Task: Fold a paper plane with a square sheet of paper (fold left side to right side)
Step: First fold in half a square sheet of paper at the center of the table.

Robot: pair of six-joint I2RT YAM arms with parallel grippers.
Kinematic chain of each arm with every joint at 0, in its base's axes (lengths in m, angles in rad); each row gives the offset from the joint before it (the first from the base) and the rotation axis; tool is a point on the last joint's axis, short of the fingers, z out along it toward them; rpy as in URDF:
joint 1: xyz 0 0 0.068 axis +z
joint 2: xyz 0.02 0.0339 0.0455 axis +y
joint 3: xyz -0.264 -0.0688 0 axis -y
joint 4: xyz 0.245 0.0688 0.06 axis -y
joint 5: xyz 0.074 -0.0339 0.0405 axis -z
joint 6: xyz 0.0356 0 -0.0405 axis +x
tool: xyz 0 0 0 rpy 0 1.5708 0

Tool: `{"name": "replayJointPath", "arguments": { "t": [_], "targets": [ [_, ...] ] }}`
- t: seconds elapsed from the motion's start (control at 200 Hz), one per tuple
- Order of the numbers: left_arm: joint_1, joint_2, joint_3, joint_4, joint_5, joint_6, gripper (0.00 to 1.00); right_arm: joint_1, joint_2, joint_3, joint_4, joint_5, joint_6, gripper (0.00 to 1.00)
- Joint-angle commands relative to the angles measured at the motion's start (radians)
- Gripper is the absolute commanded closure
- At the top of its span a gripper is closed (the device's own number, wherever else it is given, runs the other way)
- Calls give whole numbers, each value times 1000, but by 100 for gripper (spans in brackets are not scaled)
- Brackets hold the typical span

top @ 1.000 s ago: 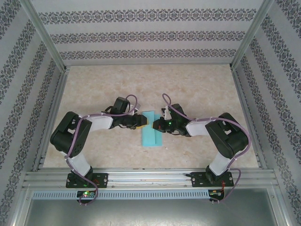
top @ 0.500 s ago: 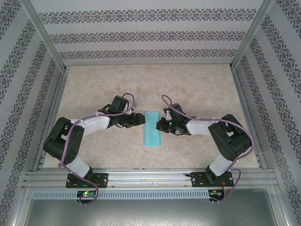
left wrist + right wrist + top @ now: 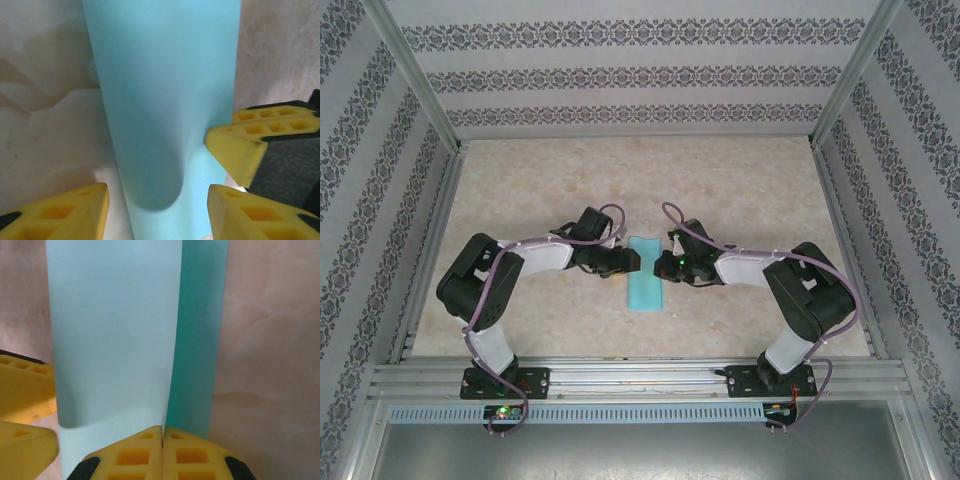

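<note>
**Left claw** (image 3: 157, 212): The jaws are found open. The two yellow fingers (image 3: 60, 212) stand well apart on either side of the sheet (image 3: 165, 90). Bare table is seen between the left-hand finger and the sheet's edge. No grip on the sheet is observed.

**Right claw** (image 3: 162, 452): The jaws are found closed, with the yellow fingertips (image 3: 135, 455) pressed together and no gap between them. The free edge of the sheet's upper layer is seen to run down to the seam where the tips meet. Whether that edge is pinched or only touched cannot be told. In the left wrist view one of these tips is seen against the sheet's right edge, which is drawn inward at that spot.

**Sheet:** It is folded into a narrow strip of two layers. In the right wrist view a paler upper layer is seen over a darker lower layer, which is left exposed as a band along one long side. Near the claws the upper layer is noted to be rounded and shaded rather than pressed flat.

**Position:** In the top view the strip is seen lying on the table (image 3: 740, 190), lengthwise away from the arm bases. It is flanked by the left claw at its left long edge and the right claw at its right long edge.
</note>
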Motion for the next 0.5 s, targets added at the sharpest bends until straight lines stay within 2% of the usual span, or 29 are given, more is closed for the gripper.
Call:
{"name": "replayJointPath", "arguments": {
  "t": [0.0,0.24,0.495],
  "targets": [
    [-17,25,33,-65,-38,-12,48,14,-11,17,-16,15,-24,98],
    [-29,50,53,-109,-84,-12,55,14,-12,21,-20,15,-23,93],
    [-65,105,116,-225,-184,0,62,3,-74,5,-30,35,-10,75]
  ]
}}
